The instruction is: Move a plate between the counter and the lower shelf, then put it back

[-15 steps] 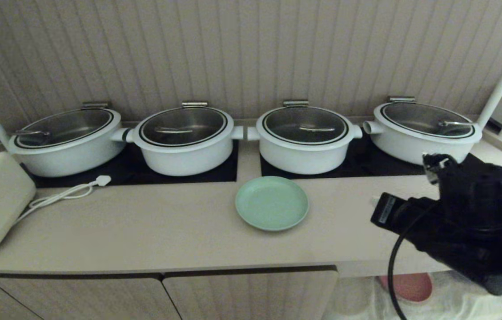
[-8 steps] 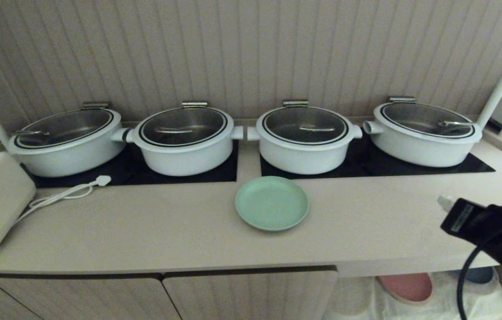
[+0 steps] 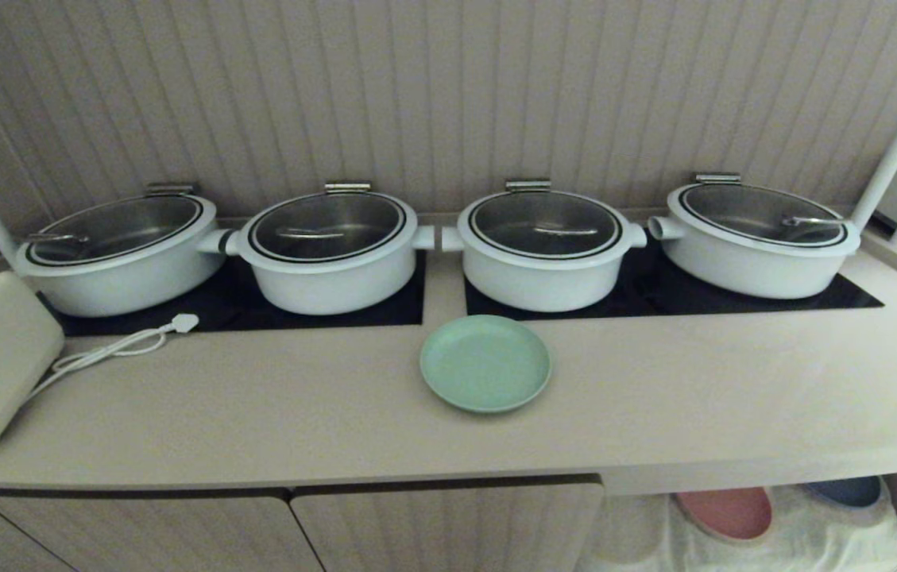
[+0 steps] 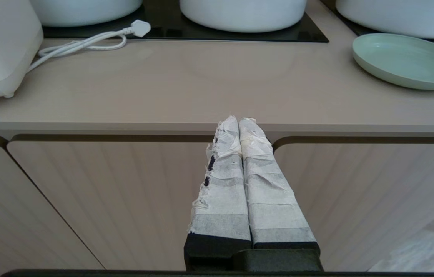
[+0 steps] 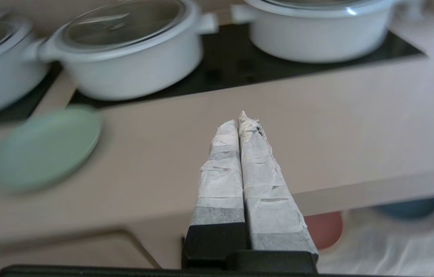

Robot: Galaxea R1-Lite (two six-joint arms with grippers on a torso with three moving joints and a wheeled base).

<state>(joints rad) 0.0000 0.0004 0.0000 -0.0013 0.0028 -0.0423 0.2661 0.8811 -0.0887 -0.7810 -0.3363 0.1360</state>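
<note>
The small round mint-green plastic plate sits on the beige worktop just before the third white pot, both grippers' jaws closed and empty, so I reckon a shut-jawed approach could shove it.

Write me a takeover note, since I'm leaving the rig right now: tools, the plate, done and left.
Left tool: shut, empty, parked below the counter edge in front of the cupboard doors.
Right tool: shut, empty, by the counter's front edge, apart from the plate.
The plate: flat on the counter in front of the pots, untouched.
Lower shelf: holds a pink plate and a blue one on the cloth.
Done or left: cannot tell from this moment whether the trip to the shelf has happened; nothing is in hand.
</note>
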